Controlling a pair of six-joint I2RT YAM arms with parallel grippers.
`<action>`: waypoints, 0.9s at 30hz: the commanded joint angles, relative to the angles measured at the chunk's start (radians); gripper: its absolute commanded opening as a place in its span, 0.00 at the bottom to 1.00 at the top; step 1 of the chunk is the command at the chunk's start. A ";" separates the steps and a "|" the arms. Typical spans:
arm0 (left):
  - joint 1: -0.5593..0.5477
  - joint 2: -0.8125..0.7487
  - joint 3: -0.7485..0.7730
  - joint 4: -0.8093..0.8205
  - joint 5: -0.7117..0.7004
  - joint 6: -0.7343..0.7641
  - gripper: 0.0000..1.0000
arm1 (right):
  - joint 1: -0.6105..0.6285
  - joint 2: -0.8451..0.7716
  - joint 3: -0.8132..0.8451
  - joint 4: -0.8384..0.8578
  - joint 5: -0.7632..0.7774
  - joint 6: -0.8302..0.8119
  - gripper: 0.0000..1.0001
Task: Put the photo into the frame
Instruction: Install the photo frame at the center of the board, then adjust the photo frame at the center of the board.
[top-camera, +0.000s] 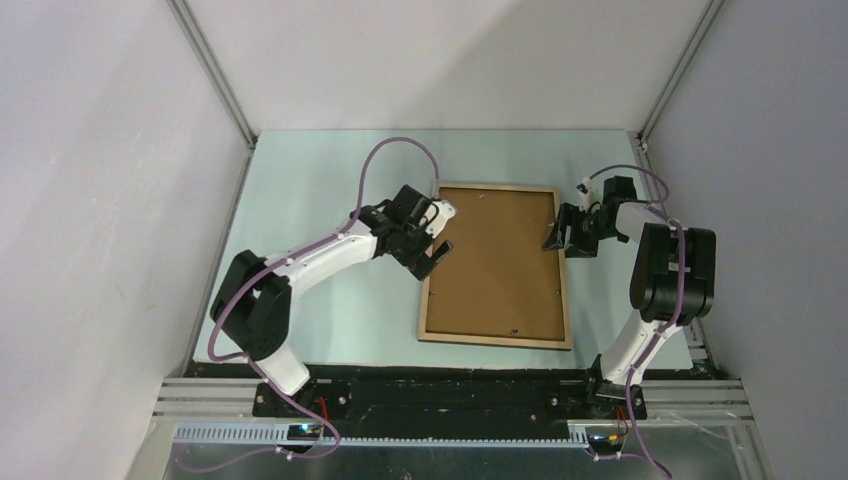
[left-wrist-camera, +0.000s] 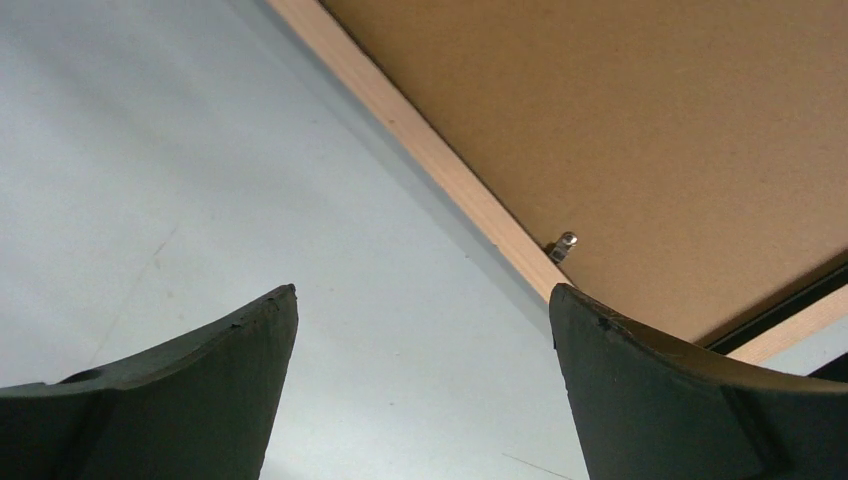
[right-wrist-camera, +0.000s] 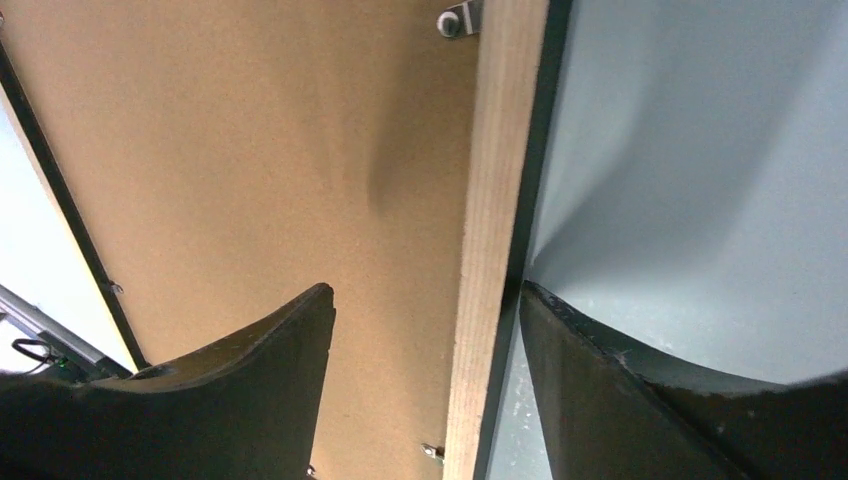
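The frame (top-camera: 494, 341) lies back side up in the middle of the table, its light-wood rim around a brown hardboard backing panel (top-camera: 497, 265). The photo is hidden. My left gripper (top-camera: 436, 258) is open at the frame's left edge. In the left wrist view it (left-wrist-camera: 423, 292) hangs over bare table, with the rim (left-wrist-camera: 430, 150) just beyond its right finger. My right gripper (top-camera: 558, 243) is open at the frame's right edge. In the right wrist view it (right-wrist-camera: 425, 290) straddles the rim (right-wrist-camera: 500, 180), one finger over the panel (right-wrist-camera: 250, 150) and the other outside the frame.
The pale table (top-camera: 330, 180) is boxed in by white walls on three sides. Small metal tabs (left-wrist-camera: 563, 245) (right-wrist-camera: 455, 18) sit along the inside of the rim. Both arm bases stand on the black rail (top-camera: 450, 395) at the near edge.
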 joint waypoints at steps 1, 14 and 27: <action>0.037 -0.068 0.002 0.021 -0.044 0.031 1.00 | 0.029 -0.051 0.017 -0.005 0.045 -0.037 0.74; 0.083 -0.126 -0.035 0.034 -0.045 0.020 1.00 | 0.044 -0.045 0.017 -0.028 0.067 -0.059 0.78; 0.086 -0.139 -0.053 0.050 -0.050 0.029 1.00 | 0.047 -0.035 0.017 -0.020 0.184 -0.072 0.51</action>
